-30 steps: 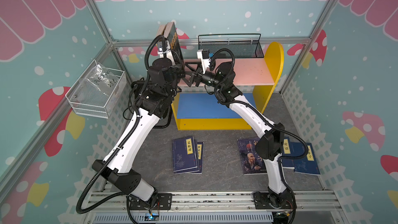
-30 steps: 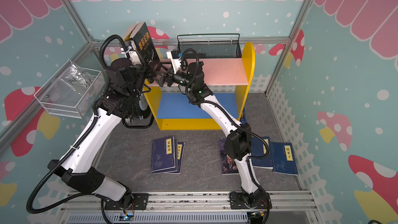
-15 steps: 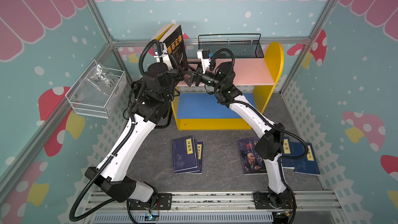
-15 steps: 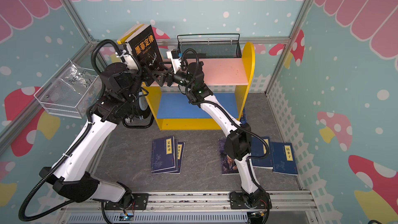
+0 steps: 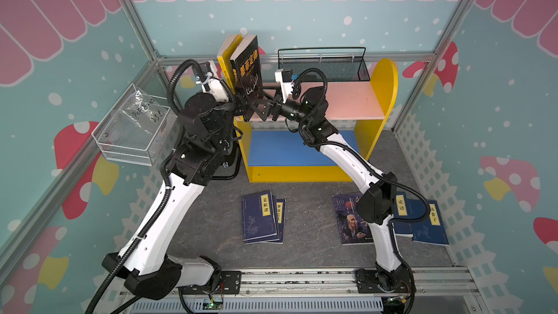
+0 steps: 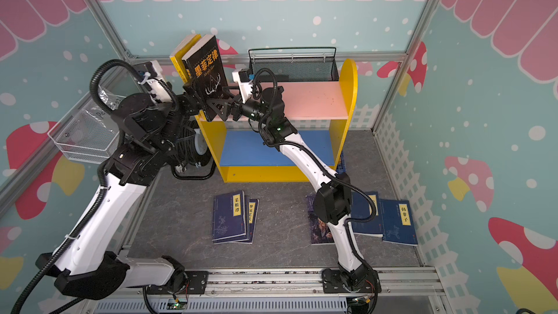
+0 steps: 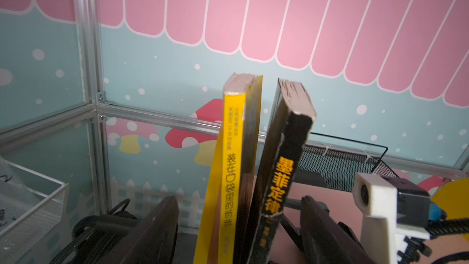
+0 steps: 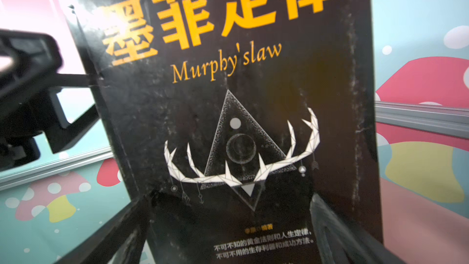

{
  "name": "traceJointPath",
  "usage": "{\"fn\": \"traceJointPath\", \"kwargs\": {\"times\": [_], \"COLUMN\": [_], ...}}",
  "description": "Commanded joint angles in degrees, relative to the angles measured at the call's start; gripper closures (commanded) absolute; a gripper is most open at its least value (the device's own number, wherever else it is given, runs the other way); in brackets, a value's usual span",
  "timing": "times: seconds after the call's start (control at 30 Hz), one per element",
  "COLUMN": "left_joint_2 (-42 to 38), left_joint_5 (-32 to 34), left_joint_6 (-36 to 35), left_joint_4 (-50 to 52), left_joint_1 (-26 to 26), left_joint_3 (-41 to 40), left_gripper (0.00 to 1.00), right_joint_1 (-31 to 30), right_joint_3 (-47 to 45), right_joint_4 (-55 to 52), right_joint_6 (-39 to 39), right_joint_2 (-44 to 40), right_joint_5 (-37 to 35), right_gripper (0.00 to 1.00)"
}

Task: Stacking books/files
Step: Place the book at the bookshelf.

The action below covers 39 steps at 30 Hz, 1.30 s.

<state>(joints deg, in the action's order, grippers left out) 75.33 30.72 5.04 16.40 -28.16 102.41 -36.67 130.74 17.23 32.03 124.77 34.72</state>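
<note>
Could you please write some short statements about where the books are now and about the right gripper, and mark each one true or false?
1. The black book stands upright on the pink top shelf. True.
2. The yellow book lies flat on the floor. False: it stands on the top shelf, right beside the black book.
3. Two navy books lie overlapping on the floor in front of the shelf. True.
4. The purple book stands on the blue lower shelf. False: it lies flat on the floor.
5. The right gripper has its fingers shut. False: they are open, facing the black book's cover.
</note>
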Motion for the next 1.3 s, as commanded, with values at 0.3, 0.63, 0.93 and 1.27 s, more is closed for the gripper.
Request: {"fn": "traceJointPath", "kwargs": {"times": [0.3, 0.63, 0.93, 1.27], "left_joint_2": [-11.05, -11.25, -11.59, -11.79], "left_joint_5": [4.7, 1.85, 1.45, 1.54], "left_joint_6": [2.45, 2.99, 3.27, 3.65], "left_joint_4": [-0.23, 1.44, 1.44, 1.45], "left_joint_1": [1.36, 1.7, 2.06, 2.83], "left_joint_3": [-5.96, -8.17, -9.49, -11.0], "left_gripper": [0.16, 0.15, 0.14, 0.14], "right_joint_1": [-1.51, -2.42, -4.35, -5.61], "right_joint_3": [1.44, 1.46, 1.36, 1.28], "right_joint_4": [-3.74, -11.34, -19.23, -18.91], "right_joint_6": [-0.48, -14.58, -21.08, -22.71], "right_joint_2": [6.35, 1.9, 1.18, -0.4], "right_joint_5": [-2.35, -1.29, -5.02, -6.96], "right_gripper": [0.01, 0.0, 0.0, 0.0]}}
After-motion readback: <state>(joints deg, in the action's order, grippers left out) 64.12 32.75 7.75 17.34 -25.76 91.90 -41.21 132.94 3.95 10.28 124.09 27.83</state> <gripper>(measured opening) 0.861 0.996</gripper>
